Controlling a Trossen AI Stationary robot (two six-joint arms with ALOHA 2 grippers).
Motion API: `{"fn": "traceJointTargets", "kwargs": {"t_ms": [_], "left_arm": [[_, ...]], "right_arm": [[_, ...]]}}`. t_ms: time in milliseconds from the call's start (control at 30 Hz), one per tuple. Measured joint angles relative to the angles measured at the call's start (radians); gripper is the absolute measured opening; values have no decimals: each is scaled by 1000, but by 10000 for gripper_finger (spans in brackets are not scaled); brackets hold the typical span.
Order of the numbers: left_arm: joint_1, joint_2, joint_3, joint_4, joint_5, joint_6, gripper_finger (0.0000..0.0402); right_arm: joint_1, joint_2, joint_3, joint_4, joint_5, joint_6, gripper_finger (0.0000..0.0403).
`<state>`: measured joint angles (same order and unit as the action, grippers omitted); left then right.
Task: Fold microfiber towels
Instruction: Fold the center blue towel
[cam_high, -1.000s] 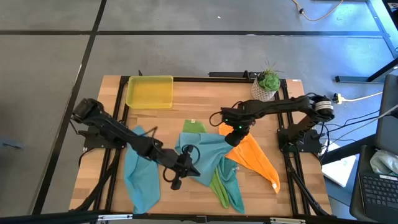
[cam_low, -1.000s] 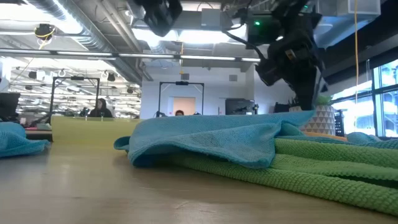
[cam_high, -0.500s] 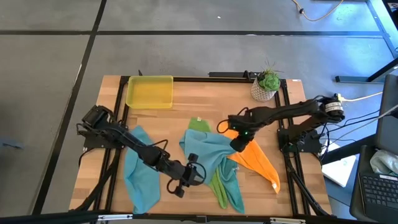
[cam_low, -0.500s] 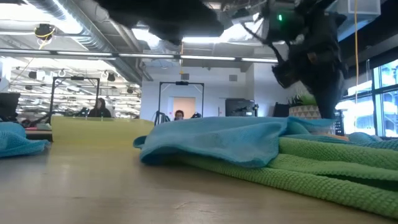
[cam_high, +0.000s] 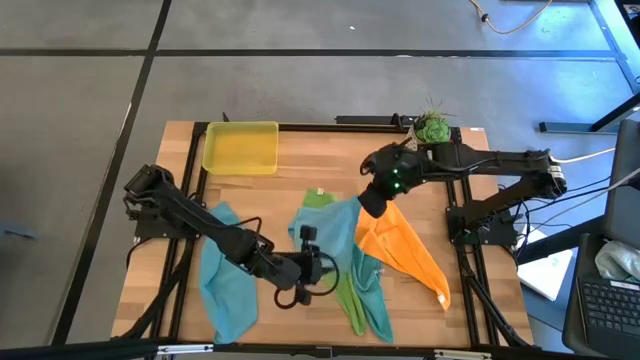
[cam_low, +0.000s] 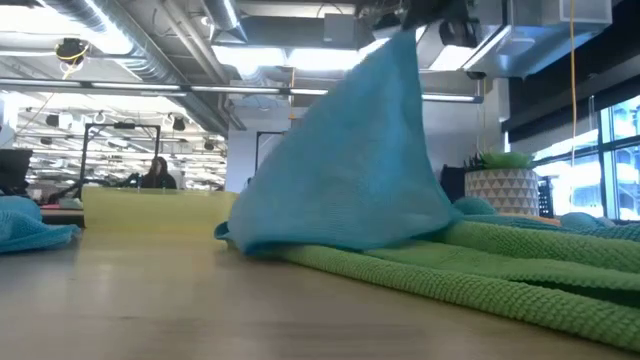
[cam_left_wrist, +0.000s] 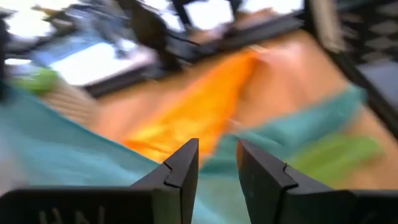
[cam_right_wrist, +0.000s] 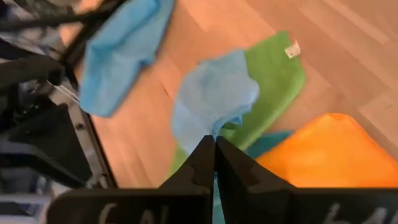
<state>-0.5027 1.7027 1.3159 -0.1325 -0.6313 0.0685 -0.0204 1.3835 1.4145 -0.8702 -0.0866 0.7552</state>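
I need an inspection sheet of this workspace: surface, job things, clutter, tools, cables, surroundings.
Surface: wooden table.
Job's things: light blue towel lifted by one corner over green towel; orange towel beside; another blue towel lies apart.
Clutter: yellow tray, potted plant.
Tools: right tool shut on light blue towel; left tool open, raised by the pile.
Cables: some at the table's right edge.
Surroundings: office, person seated far off.

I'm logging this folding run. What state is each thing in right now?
Light blue towel: one corner lifted, unfolded.
Right gripper: shut on light blue towel.
Left gripper: open, empty, beside the pile.
Lime green towel: flat under the others.
Orange towel: lying spread.
Yellow tray: empty.
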Motion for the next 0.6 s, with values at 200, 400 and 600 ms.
{"fn": "traceJointTargets", "kwargs": {"t_ms": [200,400,600], "left_arm": [[7,0,143,-8,-308,141,104],[38,-46,230,-25,-370,156,104],[58,-56,242,-61,-369,78,104]], "right_arm": [[-3,10,65,23,-40,-12,10],[-8,11,73,-12,-42,-75,10],[-18,17,71,109,-20,-21,10]]}}
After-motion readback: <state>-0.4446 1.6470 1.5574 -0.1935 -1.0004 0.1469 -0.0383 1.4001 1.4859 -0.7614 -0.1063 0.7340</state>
